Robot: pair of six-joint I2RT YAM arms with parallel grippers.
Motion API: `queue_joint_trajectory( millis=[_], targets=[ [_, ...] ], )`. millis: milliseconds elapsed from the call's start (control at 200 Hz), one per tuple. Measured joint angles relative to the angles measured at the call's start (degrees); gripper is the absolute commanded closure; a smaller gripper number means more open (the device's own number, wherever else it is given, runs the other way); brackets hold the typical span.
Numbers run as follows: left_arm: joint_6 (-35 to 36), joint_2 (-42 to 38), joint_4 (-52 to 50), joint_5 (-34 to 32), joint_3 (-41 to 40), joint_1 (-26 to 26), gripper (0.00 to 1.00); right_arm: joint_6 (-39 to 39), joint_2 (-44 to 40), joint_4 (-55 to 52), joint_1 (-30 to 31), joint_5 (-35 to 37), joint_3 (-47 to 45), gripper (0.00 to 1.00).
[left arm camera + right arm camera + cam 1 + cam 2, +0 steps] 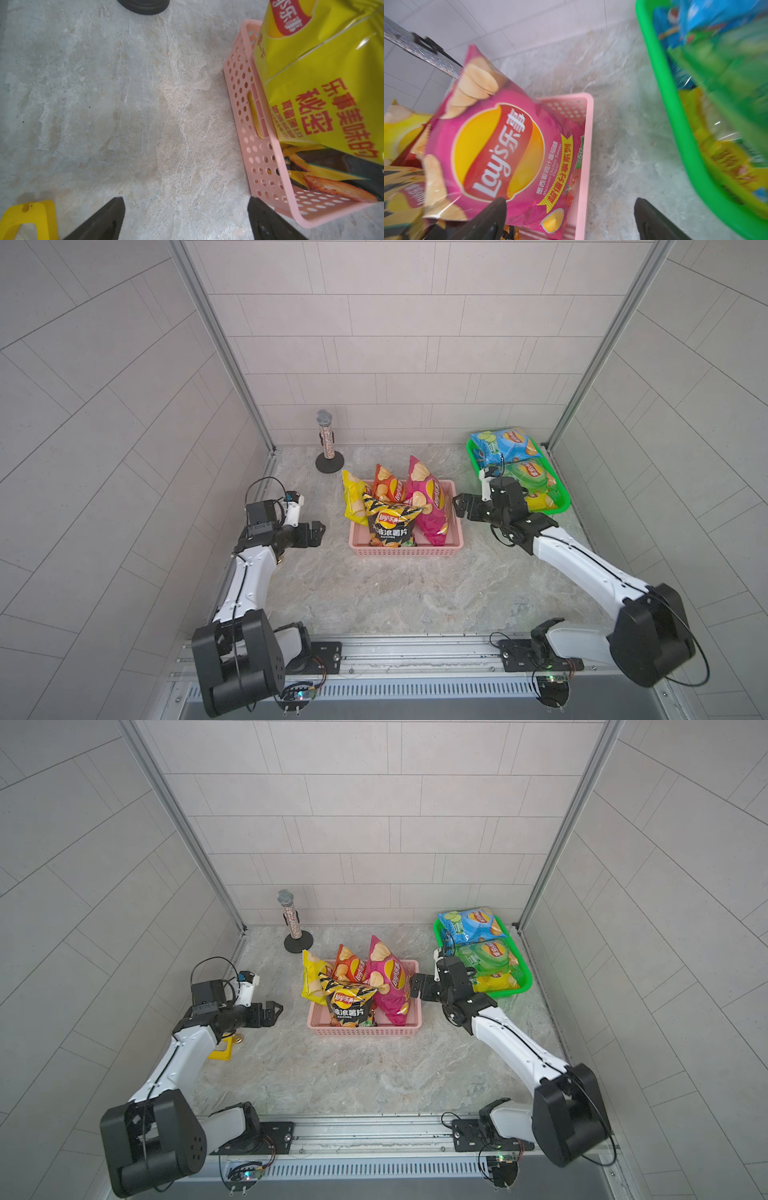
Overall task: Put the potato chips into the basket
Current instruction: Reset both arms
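The right tool (458, 506) stands wide open and empty just beside the pink basket (405, 550), where the magenta bag (429, 497) leans, and the left tool (319, 532) is open and empty too.

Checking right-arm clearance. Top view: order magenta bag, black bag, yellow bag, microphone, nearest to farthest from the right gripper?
1. magenta bag, right end of the basket, beside the right gripper
2. black bag, basket front
3. yellow bag, basket's left end
4. microphone, back left, near the wall
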Motion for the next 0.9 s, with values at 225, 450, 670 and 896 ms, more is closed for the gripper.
queue_joint_trajectory(
  millis=[225,450,670,896],
  targets=[
    [-6.40,1.16,23.87,-3.65,-12.55,-4.26,0.00,-8.26,-13.73,-0.48,-0.02,8.83,-5.16,0.00],
    [-10.86,12.39,43.50,-10.64,-14.71,-8.04,0.00,-16.65,-20.65,3.74,-0.24,15.45,-14.80,0.00],
    [-12.26,18.03,54.75,-18.58,-14.80,-11.32,0.00,-21.31,-15.96,15.91,-10.49,16.02,-24.98,0.00],
    [-12.31,21.64,60.13,-26.03,-15.08,-14.21,0.00,-23.52,-0.46,39.89,-19.26,11.37,-34.71,0.00]
  ],
)
